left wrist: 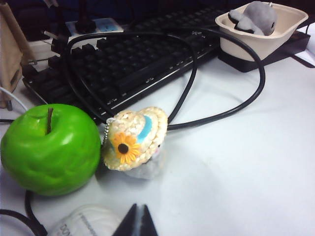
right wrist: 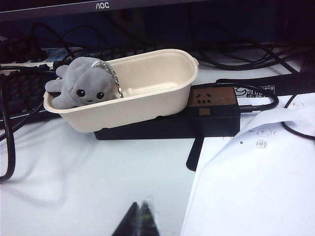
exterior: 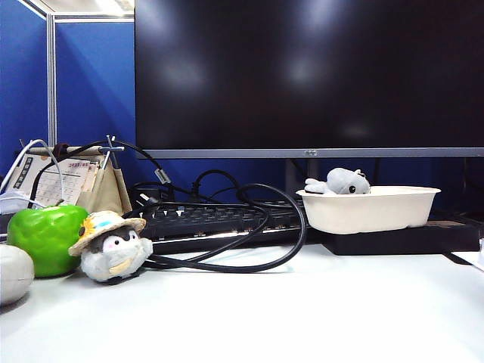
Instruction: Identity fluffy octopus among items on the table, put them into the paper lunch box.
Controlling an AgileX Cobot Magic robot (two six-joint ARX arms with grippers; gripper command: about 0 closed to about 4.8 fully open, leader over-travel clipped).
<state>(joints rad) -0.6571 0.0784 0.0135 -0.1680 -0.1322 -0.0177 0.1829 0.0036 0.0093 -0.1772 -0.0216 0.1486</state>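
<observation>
Both claws hold nothing, the left gripper shut near the green apple and the right gripper apparently shut too, facing the paper lunch box, nearer this arm, where the fluffy octopus already sits.

An office is shown: a white desk is backed by a large monitor, a black keyboard, tangled cables and blue partition panels.
</observation>
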